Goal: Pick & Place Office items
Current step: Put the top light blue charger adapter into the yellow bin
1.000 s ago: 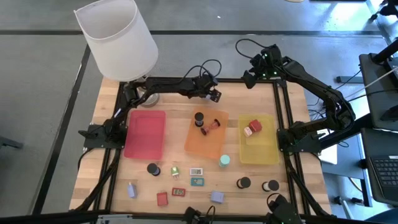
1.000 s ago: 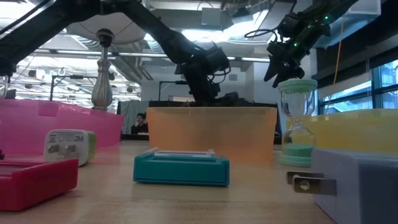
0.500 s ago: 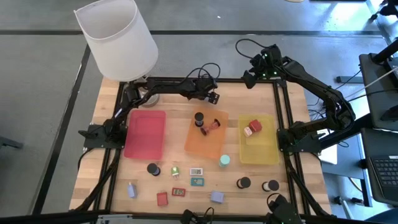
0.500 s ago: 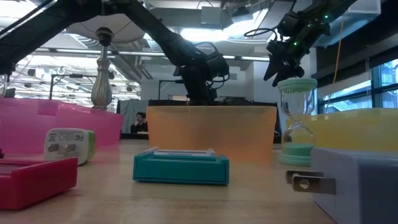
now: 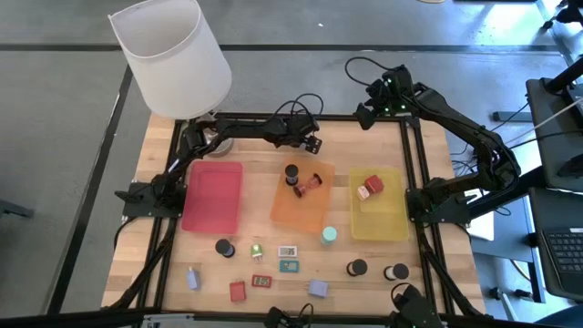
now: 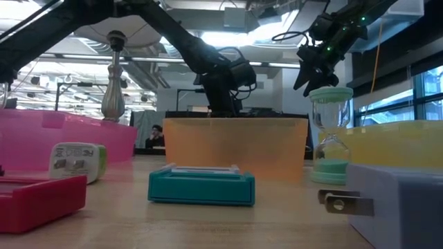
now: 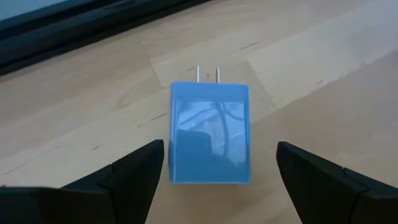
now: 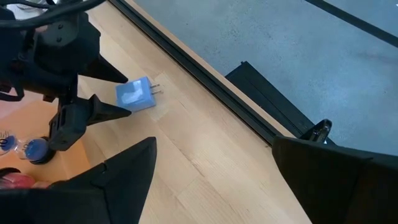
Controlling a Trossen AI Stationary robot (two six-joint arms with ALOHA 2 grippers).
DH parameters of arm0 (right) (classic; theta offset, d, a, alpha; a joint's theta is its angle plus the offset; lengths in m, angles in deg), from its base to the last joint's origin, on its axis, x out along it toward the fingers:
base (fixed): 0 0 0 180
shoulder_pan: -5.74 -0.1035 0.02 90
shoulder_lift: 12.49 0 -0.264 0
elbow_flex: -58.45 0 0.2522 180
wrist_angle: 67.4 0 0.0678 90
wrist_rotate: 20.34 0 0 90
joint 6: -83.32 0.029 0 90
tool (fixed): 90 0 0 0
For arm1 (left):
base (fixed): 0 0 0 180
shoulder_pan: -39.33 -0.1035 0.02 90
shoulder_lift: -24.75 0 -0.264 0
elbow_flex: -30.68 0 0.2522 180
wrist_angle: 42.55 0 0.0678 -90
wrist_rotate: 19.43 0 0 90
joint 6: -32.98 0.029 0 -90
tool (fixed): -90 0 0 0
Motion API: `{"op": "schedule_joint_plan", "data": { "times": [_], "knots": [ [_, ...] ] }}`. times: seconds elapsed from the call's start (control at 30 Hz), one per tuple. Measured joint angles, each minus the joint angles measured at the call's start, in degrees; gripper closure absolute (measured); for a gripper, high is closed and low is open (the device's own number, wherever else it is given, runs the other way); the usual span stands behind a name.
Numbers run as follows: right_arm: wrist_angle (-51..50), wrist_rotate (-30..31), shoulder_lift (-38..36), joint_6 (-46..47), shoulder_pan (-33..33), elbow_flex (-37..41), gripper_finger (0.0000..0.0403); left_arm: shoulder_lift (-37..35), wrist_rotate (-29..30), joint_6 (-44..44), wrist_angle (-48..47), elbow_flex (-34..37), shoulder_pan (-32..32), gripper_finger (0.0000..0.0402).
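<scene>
Left claw (image 7: 214,165) hangs open over a blue plastic plug block (image 7: 210,132) lying at the wooden tabletop's (image 5: 164,264) far edge. Right claw (image 8: 211,168) waits open nearby. 3 items sit in trays; about 10 remain loose.

My left pincer (image 5: 316,142) covers the blue plug (image 7: 210,132) from above, so the high view hides it. My fingers (image 7: 124,174) run off the frame's bottom. Lower right, the lavender block (image 6: 401,200) is cut off.
</scene>
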Motion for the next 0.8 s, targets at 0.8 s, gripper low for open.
{"op": "schedule_joint_plan", "data": {
  "times": [0.8],
  "knots": [
    [0.0, 0.0, 0.0, 0.0, 0.0, 0.02, 0.008, -0.04, -1.0, -3.06, -1.36, 0.0, -0.48, 0.0134]
  ]
}}
